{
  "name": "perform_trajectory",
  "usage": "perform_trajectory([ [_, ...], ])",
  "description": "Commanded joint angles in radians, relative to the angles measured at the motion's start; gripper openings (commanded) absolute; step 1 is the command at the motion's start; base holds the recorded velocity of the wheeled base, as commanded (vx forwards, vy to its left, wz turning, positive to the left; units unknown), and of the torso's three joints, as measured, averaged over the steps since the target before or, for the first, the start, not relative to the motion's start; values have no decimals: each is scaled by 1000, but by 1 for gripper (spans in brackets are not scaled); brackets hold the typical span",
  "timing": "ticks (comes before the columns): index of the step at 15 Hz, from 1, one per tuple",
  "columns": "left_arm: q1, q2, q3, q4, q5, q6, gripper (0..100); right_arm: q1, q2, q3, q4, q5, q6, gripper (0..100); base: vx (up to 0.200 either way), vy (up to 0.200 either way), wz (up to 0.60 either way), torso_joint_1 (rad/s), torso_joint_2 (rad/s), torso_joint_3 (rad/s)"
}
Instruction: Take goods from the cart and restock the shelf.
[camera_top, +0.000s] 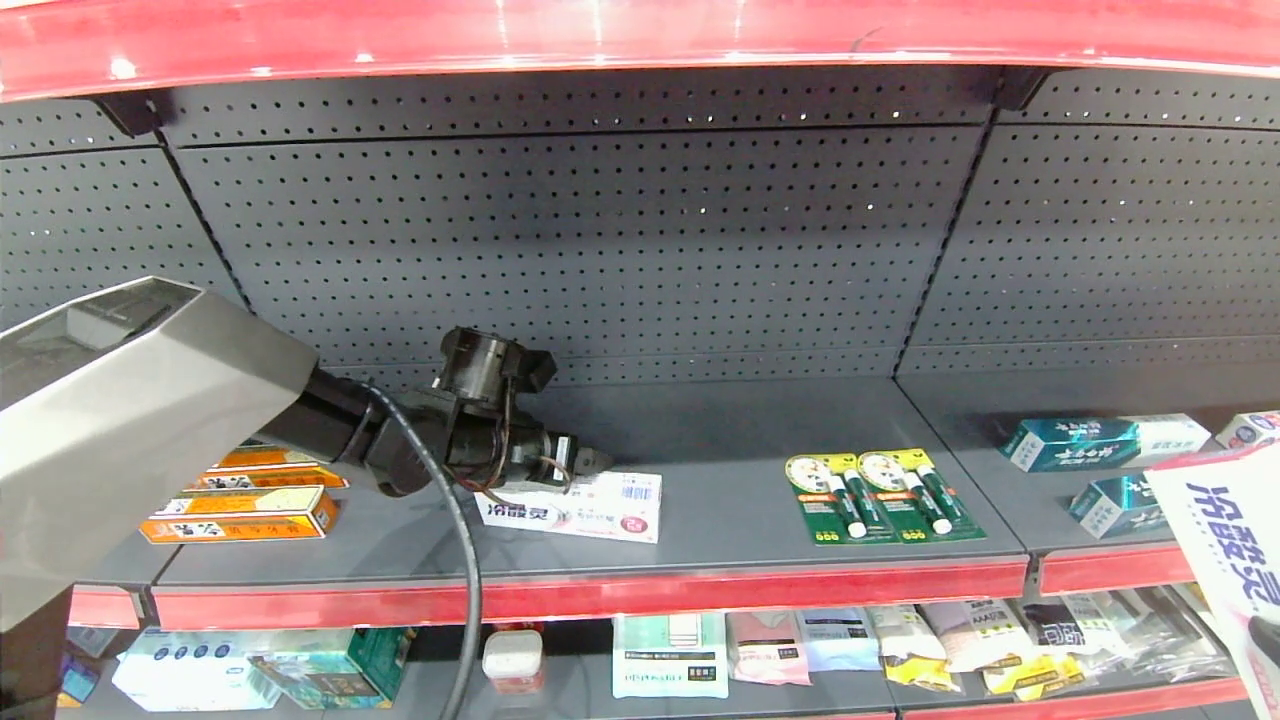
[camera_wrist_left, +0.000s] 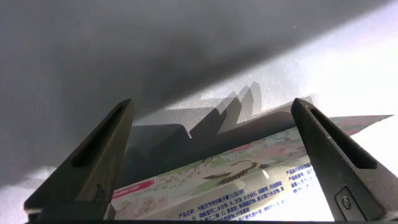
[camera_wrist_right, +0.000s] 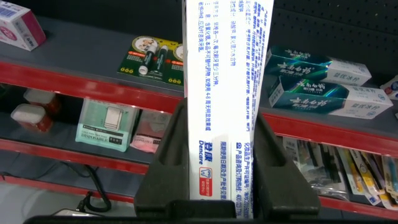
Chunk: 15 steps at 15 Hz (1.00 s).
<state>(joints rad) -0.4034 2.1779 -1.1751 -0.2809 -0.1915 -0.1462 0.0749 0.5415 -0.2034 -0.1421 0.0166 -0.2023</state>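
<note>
Two white toothpaste boxes are in play. The flat box (camera_top: 575, 505) lies on a long narrow side at the middle of the shelf (camera_top: 720, 560), with pale pink and blue print on top. The upright box (camera_top: 1225, 540) is white with large blue characters and stands on end at the right edge of the head view, in front of the shelf and off its surface.

The left arm (camera_top: 150, 400) comes in from the left, low over the shelf, with its wrist angled down toward the flat box. The left gripper (camera_top: 590, 462) sits at that box's back edge. Its fingers (camera_wrist_left: 99, 168) are spread wide with the box between and below them; whether they touch it I cannot tell.

The right gripper (camera_wrist_right: 222, 118) is clamped on the lower part of the upright box, one finger against each broad face.

Green lip-balm cards (camera_top: 885, 495) lie to the right of the flat box, teal boxes (camera_top: 1100, 440) farther right, and orange boxes (camera_top: 240, 515) to the left.
</note>
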Motion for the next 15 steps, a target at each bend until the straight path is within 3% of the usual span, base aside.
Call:
perform_trajectory([
  [1, 0, -9, 5, -1, 0, -1, 100, 0, 0, -1, -1, 0, 0, 0, 0, 0, 0, 0, 0, 0],
  [15, 32, -47, 66, -35, 1, -1, 100, 0, -3, 13, -1, 13, 1, 0, 0, 0, 0, 0, 0, 0],
])
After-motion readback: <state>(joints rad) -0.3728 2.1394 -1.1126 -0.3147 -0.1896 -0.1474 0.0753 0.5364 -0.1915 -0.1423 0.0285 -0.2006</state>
